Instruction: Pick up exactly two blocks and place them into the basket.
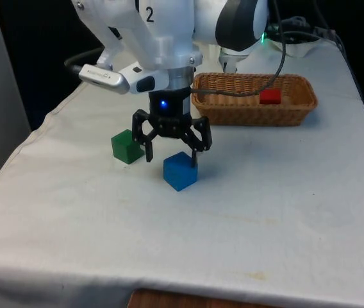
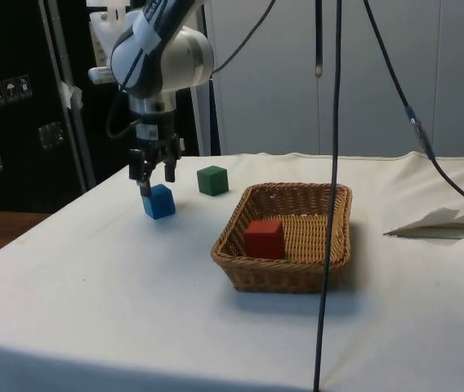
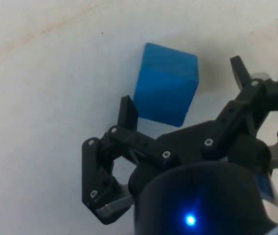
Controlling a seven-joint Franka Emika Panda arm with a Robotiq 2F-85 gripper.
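My pincer (image 1: 172, 156) hangs just above the white cloth (image 1: 278, 186) with its two fingers spread wide apart, holding nothing. The blue block (image 1: 181, 171) sits on the cloth right below and slightly ahead of my fingertips; in the wrist view one finger (image 3: 127, 113) stands just beside a face of the blue block (image 3: 166, 83) while the other is off past its far corner, so the block is not squarely between them, and I cannot tell whether either finger touches it. The green block (image 1: 127, 145) rests on the cloth close by, on the front view's left of my pincer. The wicker basket (image 2: 241, 269) stands farther off, with a red block (image 2: 264, 238) lying inside it.
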